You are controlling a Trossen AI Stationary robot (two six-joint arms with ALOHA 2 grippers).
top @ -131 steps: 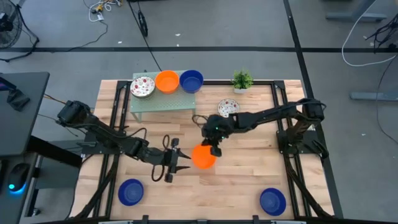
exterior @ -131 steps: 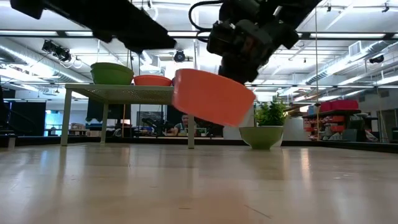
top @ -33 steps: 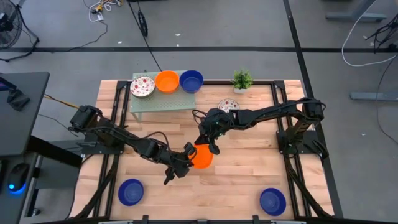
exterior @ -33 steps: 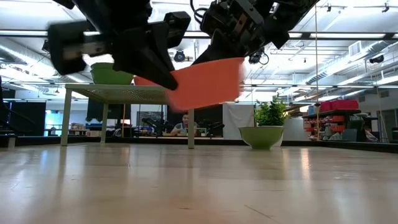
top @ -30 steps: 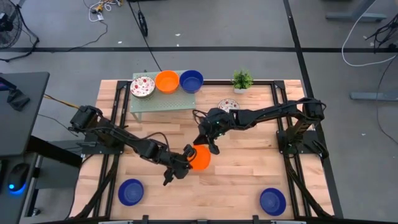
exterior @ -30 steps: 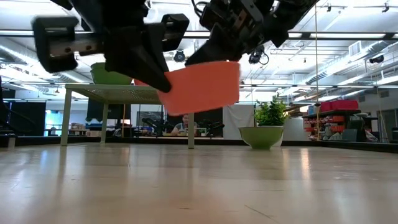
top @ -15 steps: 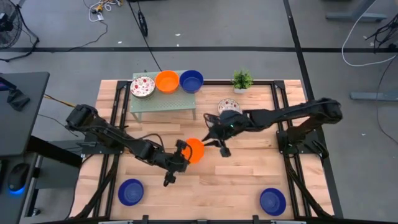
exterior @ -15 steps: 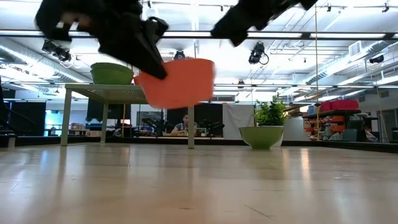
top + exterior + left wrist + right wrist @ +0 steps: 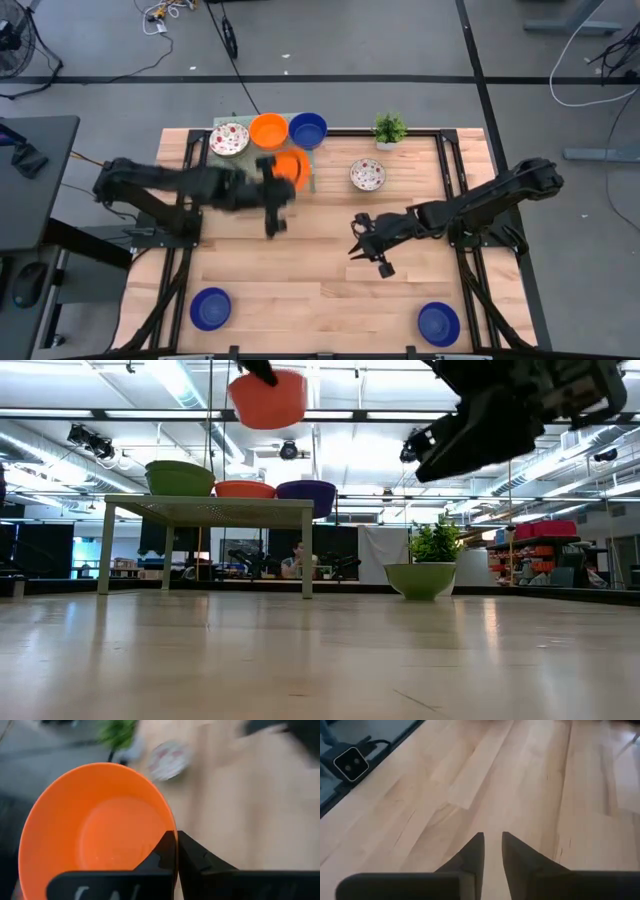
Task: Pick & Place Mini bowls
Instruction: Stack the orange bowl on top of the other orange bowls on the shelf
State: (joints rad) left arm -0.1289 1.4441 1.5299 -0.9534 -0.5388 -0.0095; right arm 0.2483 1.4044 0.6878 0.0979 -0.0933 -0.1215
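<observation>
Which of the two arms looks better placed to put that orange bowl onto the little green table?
The left. Its gripper is shut on the orange bowl's rim, held above the little table. The right gripper holds nothing, out over bare wood.

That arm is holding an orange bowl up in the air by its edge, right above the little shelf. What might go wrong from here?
1. The left hand pinches only the rim of the orange bowl, so it might slip or tilt and drop.
2. The small raised shelf already carries a speckled bowl, another orange bowl and a blue bowl; setting one more down may knock a neighbour off.
3. The right hand is empty over the table, too far off to catch anything.
</observation>
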